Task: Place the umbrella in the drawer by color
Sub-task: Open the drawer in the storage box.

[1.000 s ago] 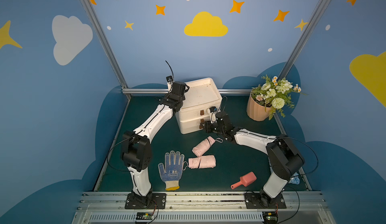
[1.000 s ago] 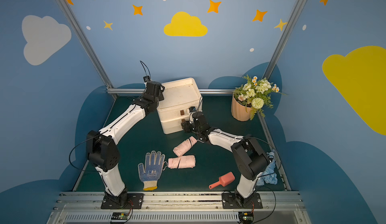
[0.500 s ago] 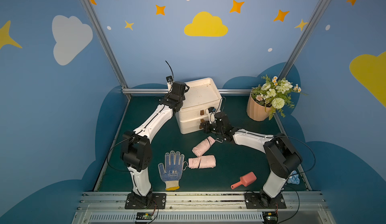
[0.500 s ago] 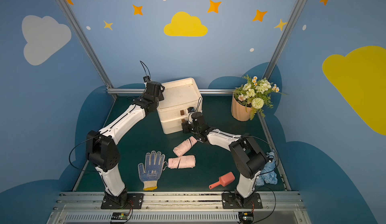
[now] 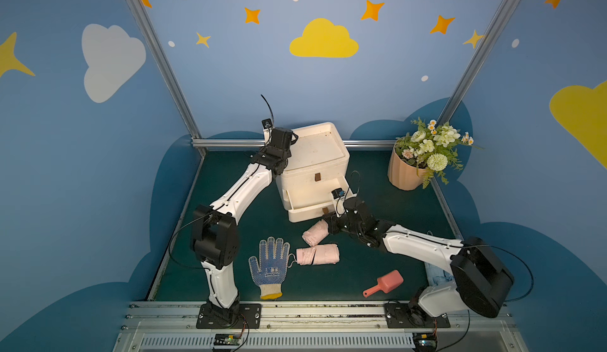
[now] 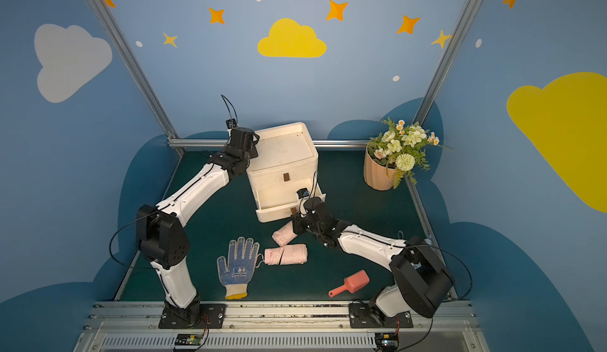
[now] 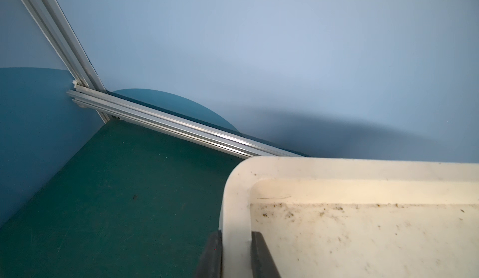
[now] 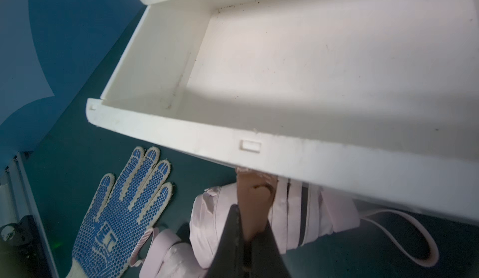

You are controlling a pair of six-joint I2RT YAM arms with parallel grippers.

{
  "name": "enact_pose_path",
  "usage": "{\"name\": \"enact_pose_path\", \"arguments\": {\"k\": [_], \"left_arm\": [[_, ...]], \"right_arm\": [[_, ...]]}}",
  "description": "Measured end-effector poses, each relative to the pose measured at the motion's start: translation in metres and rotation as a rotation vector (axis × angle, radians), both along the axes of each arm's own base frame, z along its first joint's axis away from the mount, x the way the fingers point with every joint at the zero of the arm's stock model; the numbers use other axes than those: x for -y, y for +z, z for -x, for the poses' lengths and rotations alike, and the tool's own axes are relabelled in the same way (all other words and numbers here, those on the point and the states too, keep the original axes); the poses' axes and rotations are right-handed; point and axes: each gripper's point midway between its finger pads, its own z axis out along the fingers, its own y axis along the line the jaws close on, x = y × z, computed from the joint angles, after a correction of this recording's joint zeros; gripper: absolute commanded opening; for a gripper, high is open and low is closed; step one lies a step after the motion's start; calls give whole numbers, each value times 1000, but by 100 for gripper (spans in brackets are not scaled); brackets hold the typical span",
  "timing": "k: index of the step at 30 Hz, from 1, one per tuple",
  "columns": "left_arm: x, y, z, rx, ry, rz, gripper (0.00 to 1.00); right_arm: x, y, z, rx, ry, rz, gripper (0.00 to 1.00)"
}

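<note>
Item 1. Cabinet (image 5: 312,156): white, two drawers, toward the back of the green surface (image 5: 394,202). Lower drawer (image 8: 285,149) stood drawn partway out, its inside bare white with dark specks. Upper drawer was closed.

Item 2. Left claw (image 7: 235,240): clamped on the raised rim of the cabinet top near a rear corner, one finger (image 7: 213,248) outside the rim and the other inside it.

Item 3. Right claw (image 8: 250,219): closed tight on the brown tab (image 8: 252,193) at the front of the lower drawer.

Item 4. First pink umbrella (image 5: 315,233): folded, lying slantwise on the surface, one end just below the drawer front and beside the right claw. Neither claw held it.

Item 5. Second pink umbrella (image 5: 318,254): folded, lying flat just in front of the first, its wrist loop toward the glove.

Item 6. Glove (image 5: 269,265): white knit with blue dots, palm up, beside the second umbrella.

Item 7. Red scoop (image 5: 386,283): near the front edge, apart from the rest.

Item 8. Flower pot (image 5: 405,173): at the back corner on the right arm's side.
</note>
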Motion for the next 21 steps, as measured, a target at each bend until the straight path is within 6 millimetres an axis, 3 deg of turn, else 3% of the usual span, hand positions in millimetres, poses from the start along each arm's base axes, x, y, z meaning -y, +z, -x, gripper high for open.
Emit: {"name": "enact_pose_path", "arguments": {"k": [4,9,11,14,19,21], "left_arm": [[1,-1,-1,-5,-18,-5,3],[3,-1,-2,-8,-54,-7,3],[3,-1,-2,-10,-62,-7,4],[4,-1,-2,-12,-72,-6,8],[8,-5,-1,-33,-130,-6,39],[13,-6,1,-41,-165,-1,44]], "right_arm": [[0,0,18,0,17,12,0],[5,-2,24,-1,14,44,3],[7,-4,24,-1,9,56,21],[12,-6,25,-22,-5,97,30],[43,-4,27,-67,-86,244,52],[63,5,26,-62,-149,294,60]]}}
